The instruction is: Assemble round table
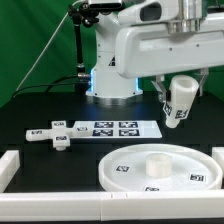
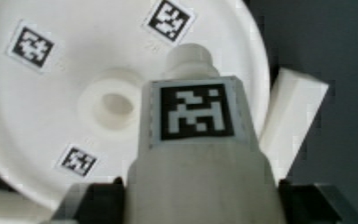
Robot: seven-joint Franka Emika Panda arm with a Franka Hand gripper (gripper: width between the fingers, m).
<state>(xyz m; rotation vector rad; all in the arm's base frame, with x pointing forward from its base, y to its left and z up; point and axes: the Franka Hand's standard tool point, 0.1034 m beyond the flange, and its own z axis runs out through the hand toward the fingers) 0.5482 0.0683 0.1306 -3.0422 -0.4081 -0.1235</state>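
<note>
tool (image 1: pixel 181 92): clenched on cylinder leg (image 1: pixel 179 108), tilted | round disc (image 1: pixel 182 160): on desk (image 1: pixel 60 155), below tool | cross-shaped piece (image 1: pixel 50 133): well apart from tool

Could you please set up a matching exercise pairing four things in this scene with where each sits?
1 leg; 2 round disc; 3 cross-shaped piece; 4 marker board.
A farthest toward the exterior view's left; B gripped by the tool, off the table; C flat on the table before the arm's base; D on the table, nearest the exterior camera.
Pairs: 1-B, 2-D, 3-A, 4-C.
</note>
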